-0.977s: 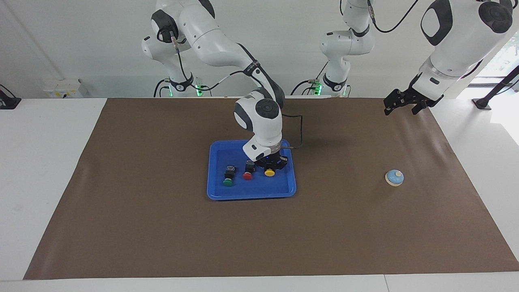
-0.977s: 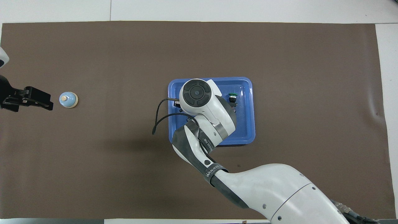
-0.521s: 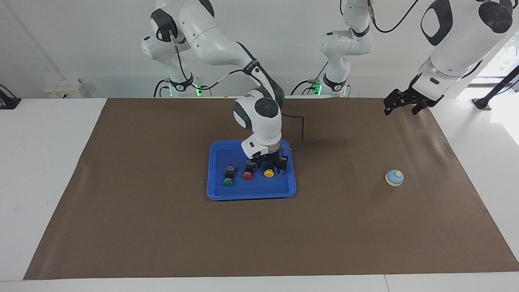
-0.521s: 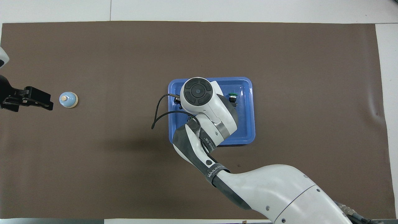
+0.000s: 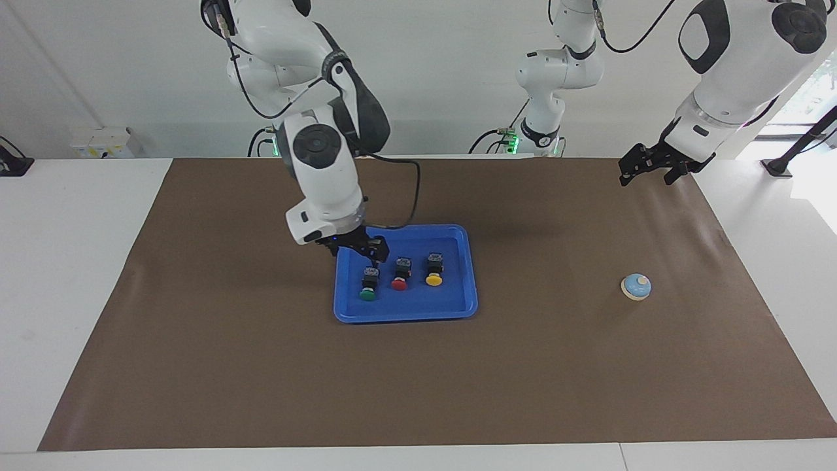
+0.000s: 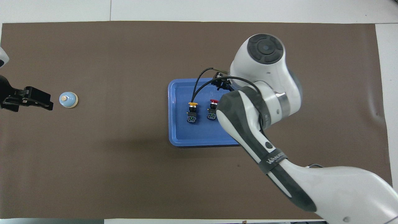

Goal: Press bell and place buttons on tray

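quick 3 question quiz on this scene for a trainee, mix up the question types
1. True or false: all three buttons lie in the tray.
2. Which button is nearest the left arm's end: A green, B red, C yellow?
3. Fill in: the bell sits on the brown ___.

Key: 1 true; 2 C; 3 mat. The right claw hangs over the tray; the left claw waits off by the bell's end.

This is a robotics lab. Two white robot arms [image 5: 314, 131] stand at twelve o'clock of a white tabletop [image 5: 85, 275] covered by a plain brown mat [image 5: 261, 379], with cables [image 5: 497, 134] and green status lights at their bases. Bare white walls [image 5: 444, 65] close the room.
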{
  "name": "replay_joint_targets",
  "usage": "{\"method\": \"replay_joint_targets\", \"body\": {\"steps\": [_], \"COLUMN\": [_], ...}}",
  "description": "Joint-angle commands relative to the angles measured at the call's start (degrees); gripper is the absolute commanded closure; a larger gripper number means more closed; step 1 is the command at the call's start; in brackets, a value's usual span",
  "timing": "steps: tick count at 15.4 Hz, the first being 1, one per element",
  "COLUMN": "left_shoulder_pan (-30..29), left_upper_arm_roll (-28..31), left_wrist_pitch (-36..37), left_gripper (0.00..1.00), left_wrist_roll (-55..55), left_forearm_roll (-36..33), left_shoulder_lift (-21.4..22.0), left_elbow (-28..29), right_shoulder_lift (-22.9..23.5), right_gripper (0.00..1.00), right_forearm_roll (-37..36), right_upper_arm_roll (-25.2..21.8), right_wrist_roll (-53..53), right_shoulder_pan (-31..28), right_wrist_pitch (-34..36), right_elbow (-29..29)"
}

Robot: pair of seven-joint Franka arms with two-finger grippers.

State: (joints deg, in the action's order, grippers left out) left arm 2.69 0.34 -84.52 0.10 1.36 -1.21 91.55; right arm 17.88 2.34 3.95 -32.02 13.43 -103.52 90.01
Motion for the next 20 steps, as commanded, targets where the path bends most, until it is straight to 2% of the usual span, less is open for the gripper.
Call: {"method": "replay_joint_targets", "body": {"steps": [1,5,10,12,20], "left_shoulder_pan": [0.2,0.2,0.2,0.2,0.2], "left_upper_arm_roll": [0.3,0.3,0.3,0.3,0.3], "left_wrist_pitch": [0.9,1.0,1.0,1.0,0.9], "left_gripper": [0.0,0.0,0.0,0.0,0.0], "left_wrist_roll": [-0.4,-0.4,-0.4,-0.4,-0.4], "left_forearm_roll": [0.1,0.1,0.1,0.1,0.1], "left_shoulder_lift": [0.4,0.4,0.4,0.4,0.4], "left_elbow": [-0.4,-0.4,-0.4,-0.4,-0.4], "right_shoulder_lift": [-3.7,-8.4,-16.5,-17.1,-17.4], "right_gripper": [0.0,0.0,0.0,0.0,0.0], "right_forearm_roll": [1.5,1.4,1.4,0.6,-5.1], "right_upper_arm_roll": [0.6,0.5,0.4,-0.7,-0.7], "right_wrist_roll": [15.7,31.0,36.1,36.2,36.5], "right_shoulder_pan": [-7.0,-14.5,-18.2,-17.3,-15.6], "right_wrist_pitch": [4.5,9.4,15.3,17.0,14.9], "right_elbow": [1.9,2.1,3.2,2.7,3.3]}}
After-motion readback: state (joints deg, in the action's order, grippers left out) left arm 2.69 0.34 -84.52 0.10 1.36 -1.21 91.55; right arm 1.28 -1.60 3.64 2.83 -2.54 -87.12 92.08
